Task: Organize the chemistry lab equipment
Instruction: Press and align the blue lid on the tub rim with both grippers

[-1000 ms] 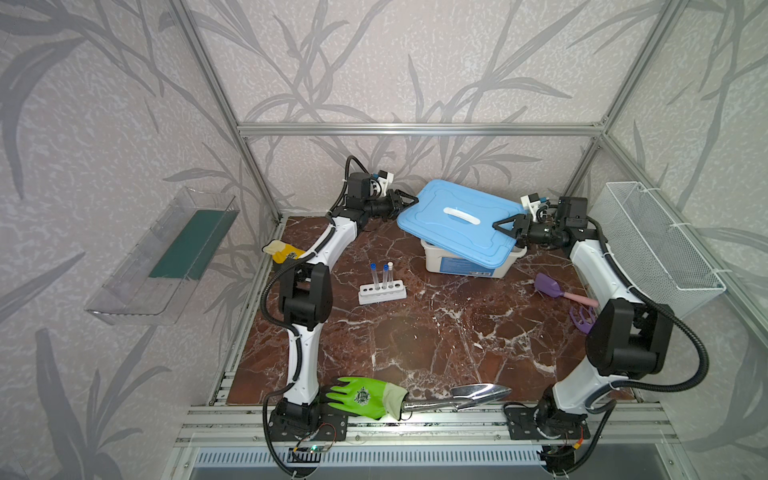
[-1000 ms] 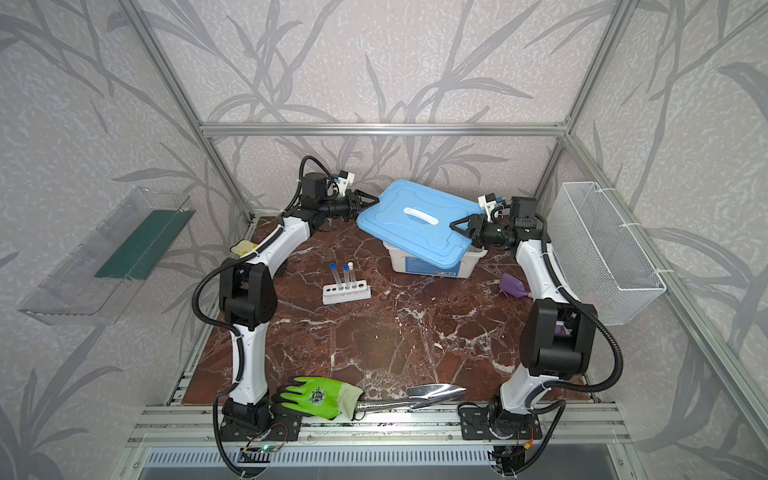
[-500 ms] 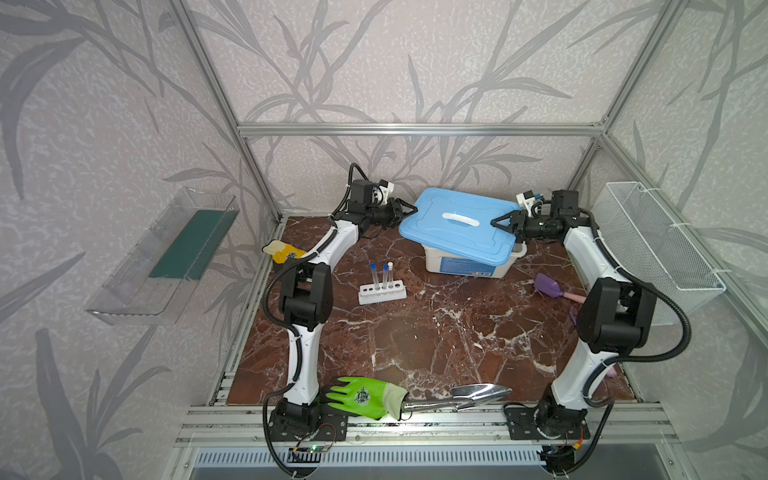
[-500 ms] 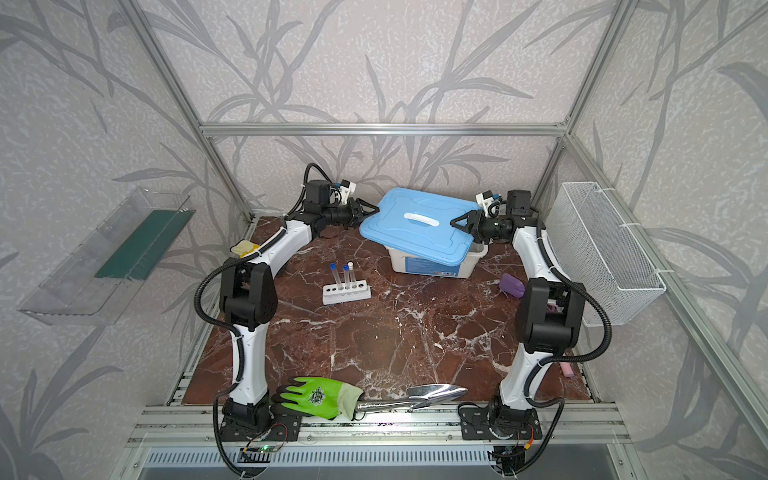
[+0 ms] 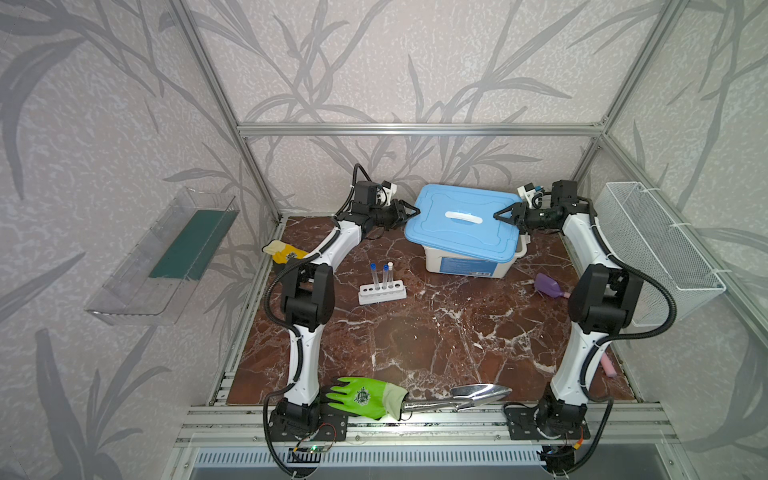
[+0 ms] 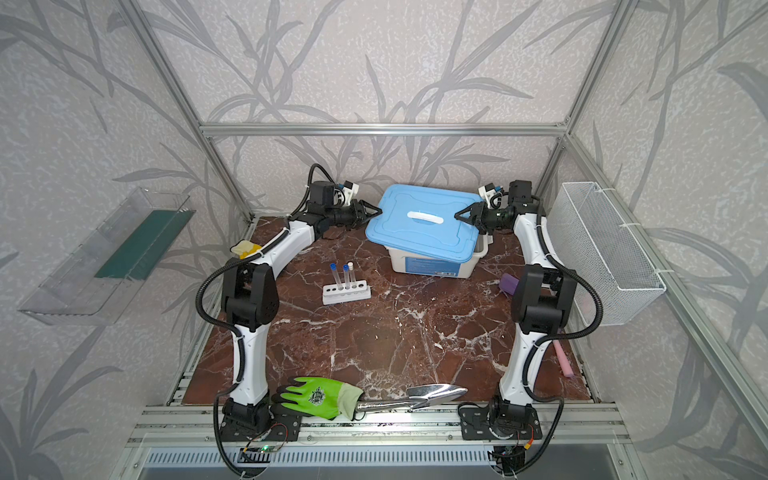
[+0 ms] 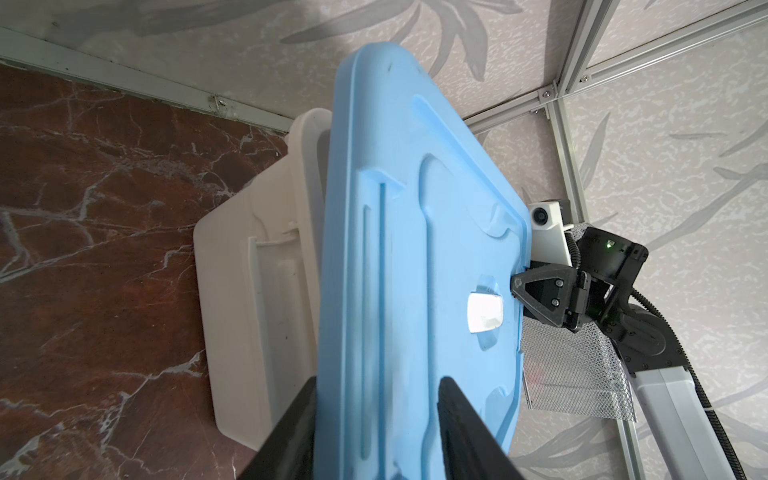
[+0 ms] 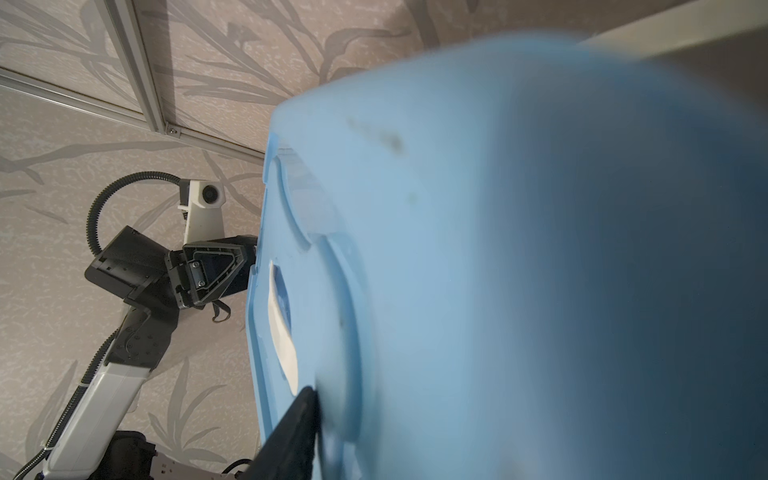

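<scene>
Yellow glove [image 5: 282, 252] sits right at the worktop's [image 5: 436, 345] left edge. My left hand [image 5: 409, 212] is clamped on the near short edge of the blue lid [image 5: 461, 230], a finger on each face. In front of it the white rack [image 5: 382, 293] holds three test tubes [image 5: 385, 276] upright, well apart from the lid. The green glove [image 5: 361, 397] and trowel [image 5: 478, 395] hug the front edge, with open marble between. The lid sits skewed over the white bin [image 5: 465, 264], so the rim is showing. My right hand [image 5: 500, 216] pinches the far edge. A purple scoop [image 5: 546, 284] lies near the right side.
</scene>
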You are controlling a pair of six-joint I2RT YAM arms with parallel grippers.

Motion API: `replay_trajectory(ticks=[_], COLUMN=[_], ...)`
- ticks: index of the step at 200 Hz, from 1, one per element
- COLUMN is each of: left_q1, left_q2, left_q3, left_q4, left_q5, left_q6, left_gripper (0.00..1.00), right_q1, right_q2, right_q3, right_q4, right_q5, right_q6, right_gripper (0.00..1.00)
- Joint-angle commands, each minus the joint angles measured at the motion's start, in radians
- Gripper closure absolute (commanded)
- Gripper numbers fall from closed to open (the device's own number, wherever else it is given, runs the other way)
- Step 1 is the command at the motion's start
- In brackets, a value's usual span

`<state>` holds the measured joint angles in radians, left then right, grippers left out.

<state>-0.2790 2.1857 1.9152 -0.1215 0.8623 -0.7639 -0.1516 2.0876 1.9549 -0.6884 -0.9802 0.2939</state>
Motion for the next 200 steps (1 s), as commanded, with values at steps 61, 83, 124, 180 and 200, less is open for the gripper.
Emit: replay_trajectory(ticks=[61, 83, 124, 180, 200], left_q1=[-0.053, -0.057, -0.064, -0.082, -0.087], left_q2=[-0.024, -0.027, -0.026, -0.024, -0.01], left_q3=[0.073, 0.071, 0.083, 0.094, 0.109], left_q4=[-0.025, -0.039, -0.062, -0.098, -0.112], left_q5=[0.049, 0.043, 0.039, 0.016, 0.014], left_q6=[0.009, 0.021, 0.028, 0.047, 0.047], left_gripper=[0.55, 0.55, 0.55, 0.55, 0.55], right_q1=[-0.001, -0.003, -0.003, -0.003, -0.003], right_q2=[0.125, 0.159, 0.176, 0.176, 0.175], right_q3=[0.206, 0.261, 0.292, 0.292, 0.292], right_q4=[-0.151, -0.19, -0.188, -0.183, -0.165], right_q5=[0.059, 0.069, 0.094, 0.14, 0.154], right_q6=[-0.055, -0.073, -0.08, -0.101, -0.091], right_gripper=[0.54, 0.54, 0.51, 0.44, 0.4])
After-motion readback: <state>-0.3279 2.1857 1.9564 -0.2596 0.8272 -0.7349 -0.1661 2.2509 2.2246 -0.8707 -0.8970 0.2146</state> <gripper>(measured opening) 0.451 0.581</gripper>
